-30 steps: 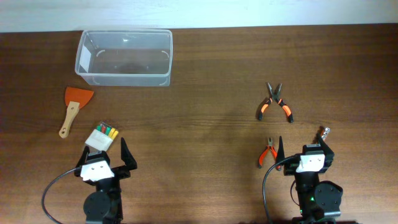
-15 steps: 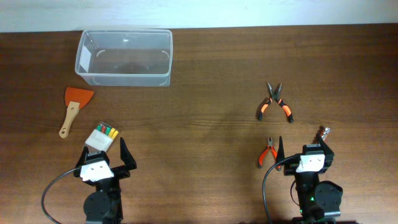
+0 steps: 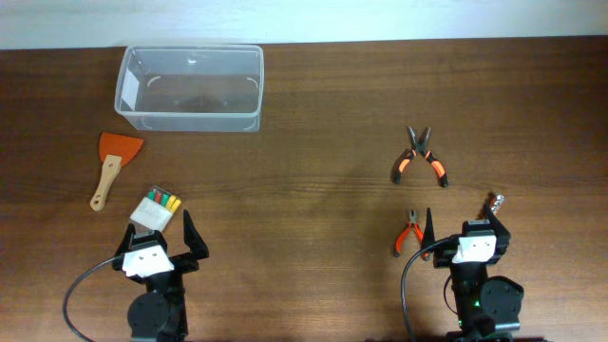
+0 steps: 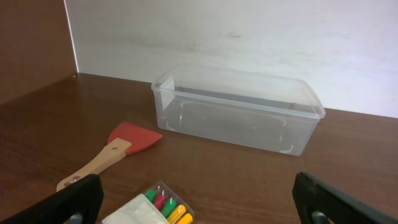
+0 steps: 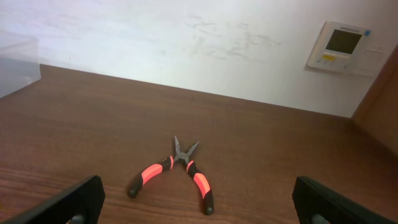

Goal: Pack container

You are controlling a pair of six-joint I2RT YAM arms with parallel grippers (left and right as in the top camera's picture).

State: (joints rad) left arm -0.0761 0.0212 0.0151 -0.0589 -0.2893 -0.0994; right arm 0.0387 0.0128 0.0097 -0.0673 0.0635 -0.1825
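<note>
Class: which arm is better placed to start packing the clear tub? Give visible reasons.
Left. The left fingers, open, sit right by the coloured-stick pack, on the same side as the container. The right fingers are far across the table, near the small pliers.

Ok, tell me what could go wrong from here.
1. The small pliers lie right beside the open right gripper, outside its wrist view; a careless move could knock them away.
2. The needle-nose pliers sit far across the table from the container, so a long carry risks a drop.
3. The scraper lies flat; the open left gripper may struggle to pinch it.
</note>
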